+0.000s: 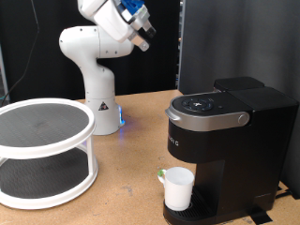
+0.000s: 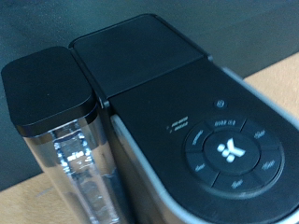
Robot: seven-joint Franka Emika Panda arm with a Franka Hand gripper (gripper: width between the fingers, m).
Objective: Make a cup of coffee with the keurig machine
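Note:
The keurig machine [image 1: 220,141] is a black boxy coffee maker at the exterior view's right, lid down, with a silver-grey ring round its top. The white cup [image 1: 177,187] stands upright on the drip tray under the spout. My gripper [image 1: 143,36] hangs high in the air at the exterior view's top, above and to the left of the machine, touching nothing. The wrist view looks down on the machine's top [image 2: 159,75], its round button panel [image 2: 229,154] and clear water tank [image 2: 70,154]. No fingers show there.
A white two-tier round rack [image 1: 42,150] stands at the exterior view's left. The white robot base [image 1: 97,89] stands behind it on the wooden table [image 1: 131,178]. A black backdrop is behind.

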